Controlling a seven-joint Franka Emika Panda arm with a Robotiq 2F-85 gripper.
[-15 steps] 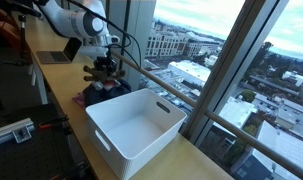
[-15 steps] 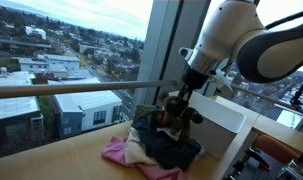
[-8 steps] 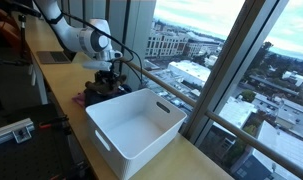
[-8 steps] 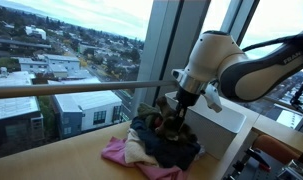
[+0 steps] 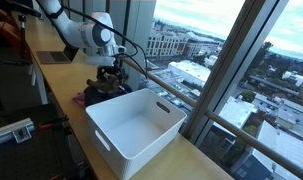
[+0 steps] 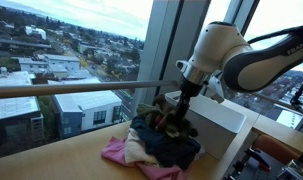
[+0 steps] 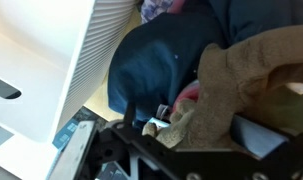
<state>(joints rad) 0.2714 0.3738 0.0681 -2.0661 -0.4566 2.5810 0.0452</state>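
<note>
One brown plush toy was being let go from my jaws, low over the pile of clothes [image 6: 156, 148] on the worktop [image 6: 61, 165], just beside the white bin [image 5: 121, 135], a dark blue garment [image 7: 156, 70] under it.

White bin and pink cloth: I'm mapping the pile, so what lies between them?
Between the pink cloth and the white bin lies a dark blue garment, a brown plush toy lying on it under the hand, seen in an exterior view.
</note>
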